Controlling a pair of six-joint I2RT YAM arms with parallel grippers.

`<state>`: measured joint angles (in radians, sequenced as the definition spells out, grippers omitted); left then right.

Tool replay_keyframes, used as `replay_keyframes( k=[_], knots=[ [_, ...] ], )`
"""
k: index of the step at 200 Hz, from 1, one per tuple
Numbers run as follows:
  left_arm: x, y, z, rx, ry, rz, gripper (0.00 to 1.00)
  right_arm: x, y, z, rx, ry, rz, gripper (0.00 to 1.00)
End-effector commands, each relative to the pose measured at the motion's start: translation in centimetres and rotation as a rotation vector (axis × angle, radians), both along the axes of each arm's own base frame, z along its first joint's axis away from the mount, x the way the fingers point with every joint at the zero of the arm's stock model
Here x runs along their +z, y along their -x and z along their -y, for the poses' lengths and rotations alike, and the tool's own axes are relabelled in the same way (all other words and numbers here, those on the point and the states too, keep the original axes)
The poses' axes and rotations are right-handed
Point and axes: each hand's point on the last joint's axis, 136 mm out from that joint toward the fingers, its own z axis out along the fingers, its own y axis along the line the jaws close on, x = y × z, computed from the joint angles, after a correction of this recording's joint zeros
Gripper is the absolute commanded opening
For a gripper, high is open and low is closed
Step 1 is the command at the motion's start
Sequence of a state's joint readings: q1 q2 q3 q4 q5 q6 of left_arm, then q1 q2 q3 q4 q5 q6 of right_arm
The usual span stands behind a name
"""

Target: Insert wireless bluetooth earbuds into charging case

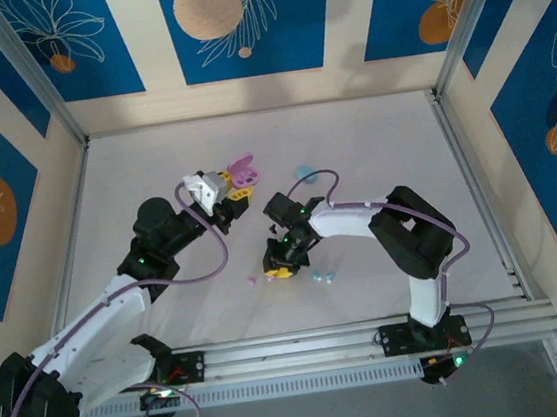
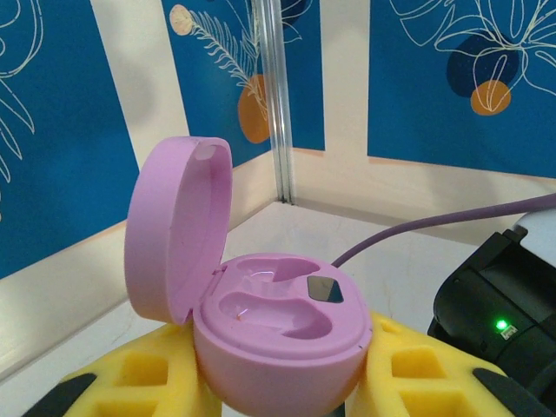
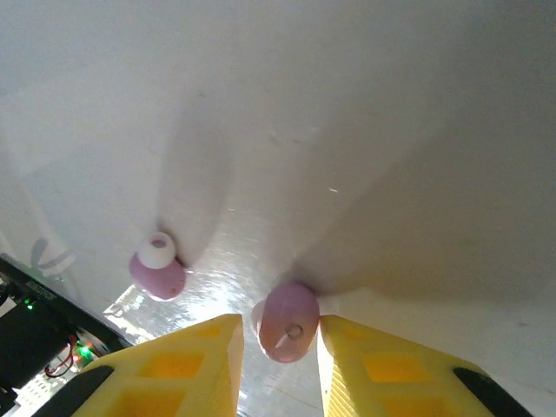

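My left gripper (image 2: 282,387) is shut on the base of a pink charging case (image 2: 278,326), held up off the table. Its lid (image 2: 178,226) stands open and both moulded wells are empty. The same case (image 1: 241,172) sits at the left gripper (image 1: 230,190) in the top view. My right gripper (image 3: 280,334) points down at the table, its yellow fingers (image 3: 395,369) astride a pink earbud (image 3: 288,320) lying there. The right finger touches the bud and a thin gap shows on the left side. A second pink earbud (image 3: 158,268) with a white tip lies to the left.
A teal case (image 1: 305,172) lies behind the right arm. Two teal earbuds (image 1: 324,277) sit just right of the right gripper (image 1: 281,270), and a pink bud (image 1: 253,281) just left of it. An aluminium rail (image 1: 354,341) runs along the near edge, and walls close the other sides.
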<state>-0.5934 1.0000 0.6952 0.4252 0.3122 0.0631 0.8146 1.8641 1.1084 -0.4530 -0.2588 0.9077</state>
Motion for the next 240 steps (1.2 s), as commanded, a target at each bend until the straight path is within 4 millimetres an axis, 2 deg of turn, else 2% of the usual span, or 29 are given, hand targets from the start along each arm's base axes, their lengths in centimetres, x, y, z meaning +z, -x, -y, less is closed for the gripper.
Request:
replay_keyframes(
  k=[1, 48, 89, 109, 240],
  knots=[
    [0.6, 0.1, 0.2, -0.001, 0.001, 0.027, 0.26, 0.2, 0.1, -0.9, 0.039, -0.015, 0.002, 0.30],
    [0.7, 0.0, 0.2, 0.001, -0.003, 0.028, 0.26, 0.0, -0.2, -0.8, 0.042, 0.019, 0.012, 0.31],
    [0.8, 0.1, 0.1, 0.006, -0.004, 0.032, 0.26, 0.4, -0.5, -1.2, 0.050, 0.034, 0.016, 0.40],
    [1.0, 0.1, 0.0, 0.009, -0.002, 0.036, 0.26, 0.4, -0.6, -1.5, 0.061, 0.050, 0.019, 0.40],
    [1.4, 0.6, -0.7, 0.026, -0.010, 0.052, 0.26, -0.6, -1.2, -2.5, 0.099, 0.125, 0.040, 0.33]
  ],
)
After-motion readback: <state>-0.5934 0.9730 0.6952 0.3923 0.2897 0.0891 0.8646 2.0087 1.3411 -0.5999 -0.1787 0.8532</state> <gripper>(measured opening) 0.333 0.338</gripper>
